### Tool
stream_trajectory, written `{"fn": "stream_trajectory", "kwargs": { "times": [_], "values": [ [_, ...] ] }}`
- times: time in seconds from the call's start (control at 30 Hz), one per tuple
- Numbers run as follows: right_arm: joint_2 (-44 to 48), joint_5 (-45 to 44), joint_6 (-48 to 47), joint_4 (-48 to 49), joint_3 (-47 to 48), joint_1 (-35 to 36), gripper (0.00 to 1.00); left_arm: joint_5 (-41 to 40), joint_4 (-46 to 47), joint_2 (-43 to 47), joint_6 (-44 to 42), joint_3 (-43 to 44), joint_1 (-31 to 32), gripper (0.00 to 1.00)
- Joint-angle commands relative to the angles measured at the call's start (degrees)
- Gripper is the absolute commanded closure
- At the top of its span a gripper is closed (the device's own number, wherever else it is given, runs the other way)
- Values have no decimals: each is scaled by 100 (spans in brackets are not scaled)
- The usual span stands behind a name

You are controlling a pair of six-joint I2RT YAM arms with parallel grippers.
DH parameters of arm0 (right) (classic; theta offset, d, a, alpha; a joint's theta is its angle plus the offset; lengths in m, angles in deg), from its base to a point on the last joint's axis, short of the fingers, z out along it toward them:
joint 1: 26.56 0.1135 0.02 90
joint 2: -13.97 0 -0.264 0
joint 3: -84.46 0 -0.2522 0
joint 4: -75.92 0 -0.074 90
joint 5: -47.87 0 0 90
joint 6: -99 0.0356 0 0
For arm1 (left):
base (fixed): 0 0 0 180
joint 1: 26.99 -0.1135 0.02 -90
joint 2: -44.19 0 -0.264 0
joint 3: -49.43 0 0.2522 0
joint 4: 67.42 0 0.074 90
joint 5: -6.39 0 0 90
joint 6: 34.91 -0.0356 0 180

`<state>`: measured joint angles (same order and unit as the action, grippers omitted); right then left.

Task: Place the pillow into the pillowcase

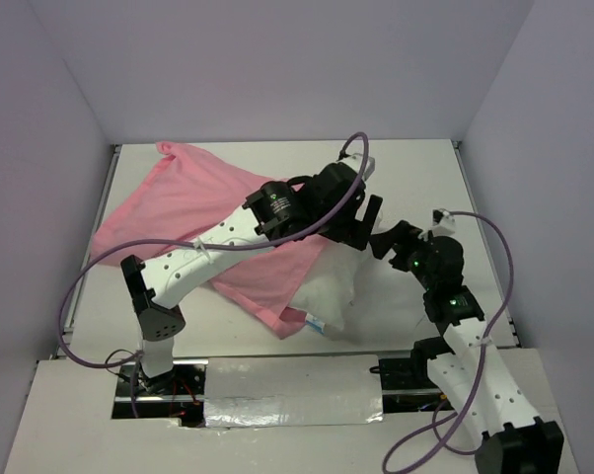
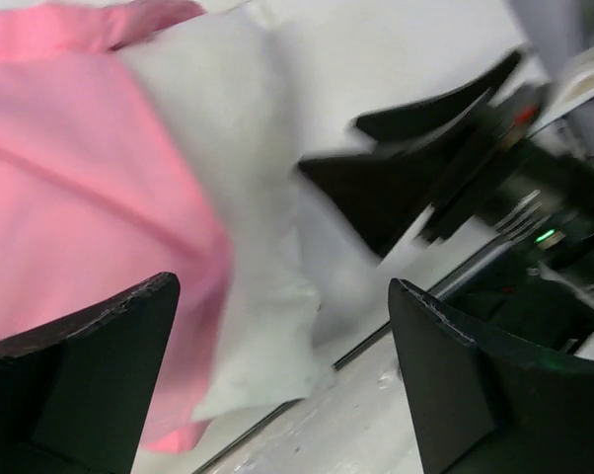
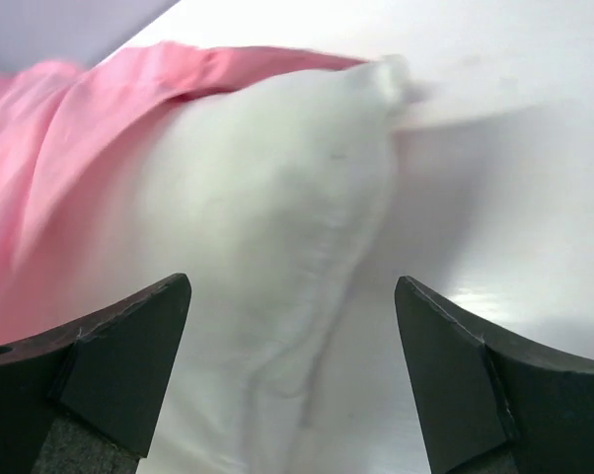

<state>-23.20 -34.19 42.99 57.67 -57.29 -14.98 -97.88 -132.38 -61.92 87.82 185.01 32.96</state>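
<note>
Lying beneath left tool [image 2: 282, 284] and right tool [image 3: 292, 282]: pillow [image 3: 277, 197], partly in pillowcase [image 2: 80, 178].

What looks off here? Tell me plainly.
The pillow is only partly covered by the pillowcase: its white end sticks out on the right, and the pink fabric lies bunched and diagonal across the table. Nothing looks torn or spilled.
</note>
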Motion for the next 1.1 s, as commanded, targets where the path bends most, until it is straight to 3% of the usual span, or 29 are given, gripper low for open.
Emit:
{"fn": "stream_trajectory", "kwargs": {
  "times": [0.0, 0.17, 0.5, 0.67, 0.73, 0.77, 0.8, 0.93, 1.07],
  "values": [
    [201, 67, -95, -904, 205, -673, 8, -1088, -1208, -340, -144, 518, 219, 1],
    [219, -337, -218, -1264, 363, -779, 8, -1474, -1858, -1016, 242, 843, 237, 1],
    [228, -487, -262, -1370, 320, -946, 8, -1114, -1279, -1957, 172, 439, 316, 1],
    [324, -504, -306, -1370, 328, -973, 8, -1396, -1673, -2625, 418, 378, 185, 1],
    [359, -487, -332, -1379, 363, -973, 8, -1464, -1448, -2600, 418, 28, 132, 30],
    [368, -478, -350, -1379, 372, -973, 8, -1535, -1411, -2565, 479, -174, 106, 95],
    [377, -417, -341, -1379, 355, -973, 8, -1640, -1480, -2486, 549, -193, 10, 100],
    [351, -22, -315, -1107, 188, -973, 9, -2176, -1578, -1863, 236, 174, -193, 100],
    [272, 593, -193, -290, -84, -955, 13, -2029, -718, -329, -512, 527, -491, 100]
  ]
}}
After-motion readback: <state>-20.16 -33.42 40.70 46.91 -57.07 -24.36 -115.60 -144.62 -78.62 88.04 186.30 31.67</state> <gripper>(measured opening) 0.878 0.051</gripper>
